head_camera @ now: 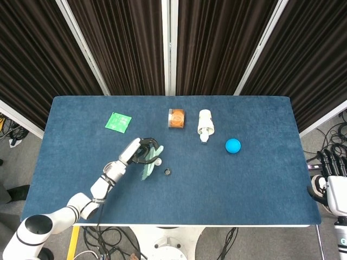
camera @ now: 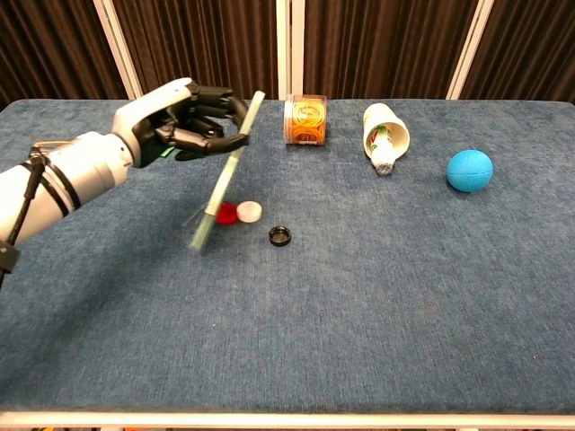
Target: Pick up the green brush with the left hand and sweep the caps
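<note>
The brush [camera: 225, 175] is in my left hand [camera: 184, 121], gripped near its upper end and slanting down to the left, bristle end just above the cloth. Motion blurs the lower part; in the head view the brush [head_camera: 149, 165] shows only as a pale green smear. Three caps lie close by: red [camera: 227, 213], partly behind the brush, white [camera: 250, 212] touching it, black [camera: 280, 235] slightly apart. The head view shows only the black cap [head_camera: 168, 172] clearly. Farther back lie an orange jar [camera: 306, 120], a tipped bottle [camera: 384, 136], a blue ball [camera: 470, 171] and a green card [head_camera: 118, 121]. My right hand [head_camera: 331, 165] sits off the table [camera: 359, 323], fingers apart, holding nothing.
</note>
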You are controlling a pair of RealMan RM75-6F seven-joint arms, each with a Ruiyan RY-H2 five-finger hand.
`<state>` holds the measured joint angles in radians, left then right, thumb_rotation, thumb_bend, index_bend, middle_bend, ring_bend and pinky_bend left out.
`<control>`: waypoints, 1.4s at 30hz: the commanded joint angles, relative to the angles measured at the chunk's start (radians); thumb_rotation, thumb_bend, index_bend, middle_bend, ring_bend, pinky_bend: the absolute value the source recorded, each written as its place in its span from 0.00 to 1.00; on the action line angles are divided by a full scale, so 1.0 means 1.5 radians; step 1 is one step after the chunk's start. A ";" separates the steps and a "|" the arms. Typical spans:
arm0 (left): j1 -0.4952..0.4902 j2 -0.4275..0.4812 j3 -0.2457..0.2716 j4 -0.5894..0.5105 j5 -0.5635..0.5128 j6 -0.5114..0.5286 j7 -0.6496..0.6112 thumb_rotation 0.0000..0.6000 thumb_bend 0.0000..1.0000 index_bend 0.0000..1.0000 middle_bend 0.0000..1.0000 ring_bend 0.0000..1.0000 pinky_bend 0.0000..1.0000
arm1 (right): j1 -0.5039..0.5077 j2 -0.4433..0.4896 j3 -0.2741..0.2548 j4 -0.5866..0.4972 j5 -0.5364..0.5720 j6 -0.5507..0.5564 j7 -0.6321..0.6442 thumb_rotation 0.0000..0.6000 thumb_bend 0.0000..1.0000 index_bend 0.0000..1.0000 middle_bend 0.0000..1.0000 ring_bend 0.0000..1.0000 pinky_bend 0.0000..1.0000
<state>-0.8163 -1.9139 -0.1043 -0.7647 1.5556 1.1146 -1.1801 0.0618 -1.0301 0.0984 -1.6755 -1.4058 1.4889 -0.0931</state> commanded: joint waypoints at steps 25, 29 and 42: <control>-0.076 -0.039 -0.005 0.053 0.006 -0.047 -0.058 1.00 0.49 0.57 0.61 0.77 0.93 | -0.010 0.005 0.000 -0.009 0.011 0.002 -0.005 1.00 0.12 0.00 0.03 0.00 0.00; -0.079 -0.032 -0.002 0.023 0.017 -0.020 -0.057 1.00 0.49 0.57 0.61 0.77 0.93 | -0.012 0.005 0.001 -0.009 0.011 0.003 -0.004 1.00 0.12 0.00 0.03 0.00 0.00; -0.024 -0.005 0.004 0.058 -0.028 -0.036 0.005 1.00 0.49 0.57 0.61 0.77 0.93 | 0.002 -0.001 0.002 -0.002 0.004 -0.016 0.000 1.00 0.12 0.00 0.03 0.00 0.00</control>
<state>-0.8621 -1.9169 -0.1076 -0.6911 1.5188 1.0715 -1.1829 0.0642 -1.0311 0.1018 -1.6795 -1.3993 1.4652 -0.0933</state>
